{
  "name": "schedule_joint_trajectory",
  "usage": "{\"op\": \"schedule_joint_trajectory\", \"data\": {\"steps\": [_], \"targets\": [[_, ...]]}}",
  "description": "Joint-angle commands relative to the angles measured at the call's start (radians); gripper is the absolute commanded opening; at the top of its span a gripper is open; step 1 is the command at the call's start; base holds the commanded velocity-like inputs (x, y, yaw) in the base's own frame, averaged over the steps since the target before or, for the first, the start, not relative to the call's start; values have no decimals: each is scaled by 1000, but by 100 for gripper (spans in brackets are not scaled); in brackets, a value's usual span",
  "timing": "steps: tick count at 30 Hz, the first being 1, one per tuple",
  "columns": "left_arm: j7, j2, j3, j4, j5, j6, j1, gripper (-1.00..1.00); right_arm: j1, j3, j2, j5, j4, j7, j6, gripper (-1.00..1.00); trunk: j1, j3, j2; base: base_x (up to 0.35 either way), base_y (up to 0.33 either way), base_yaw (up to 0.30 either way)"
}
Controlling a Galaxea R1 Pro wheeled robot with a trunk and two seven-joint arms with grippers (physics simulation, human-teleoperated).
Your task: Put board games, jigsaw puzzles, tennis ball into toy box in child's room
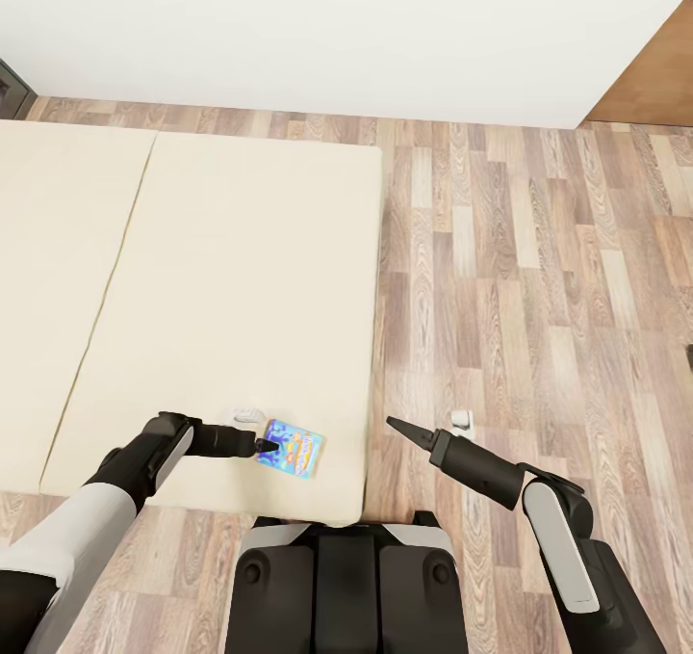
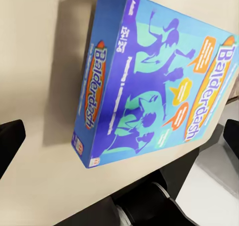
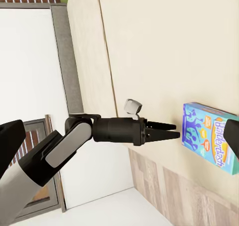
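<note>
A blue Balderdash board game lies flat on the cream bed, close to the mattress's near right corner. My left gripper is level with the box's left edge, open, its fingertips at that edge; contact cannot be judged. The left wrist view has the box just ahead, with one dark finger on each side of the picture. From the right wrist view, the left gripper points at the box. My right gripper hangs open over the floor, right of the bed, holding nothing.
Wood plank floor stretches right of the bed. A white wall runs behind the bed, with a brown wooden panel at the far right. My own base stands against the bed's near edge.
</note>
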State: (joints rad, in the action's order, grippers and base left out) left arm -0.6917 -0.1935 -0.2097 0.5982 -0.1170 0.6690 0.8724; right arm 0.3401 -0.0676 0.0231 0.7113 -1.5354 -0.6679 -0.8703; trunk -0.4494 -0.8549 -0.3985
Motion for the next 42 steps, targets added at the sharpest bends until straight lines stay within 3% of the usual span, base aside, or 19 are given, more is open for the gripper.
{"op": "schedule_joint_trajectory", "data": {"steps": [1, 42], "targets": [[3, -1, -5, 1, -10, 8, 0, 100, 0, -1, 0, 0, 0, -2, -6, 100, -1, -1, -2, 0, -12, 0], [3, -1, -6, 1, -12, 8, 0, 100, 0, -1, 0, 0, 0, -2, -6, 100, -1, -1, -2, 0, -122, 0]]}}
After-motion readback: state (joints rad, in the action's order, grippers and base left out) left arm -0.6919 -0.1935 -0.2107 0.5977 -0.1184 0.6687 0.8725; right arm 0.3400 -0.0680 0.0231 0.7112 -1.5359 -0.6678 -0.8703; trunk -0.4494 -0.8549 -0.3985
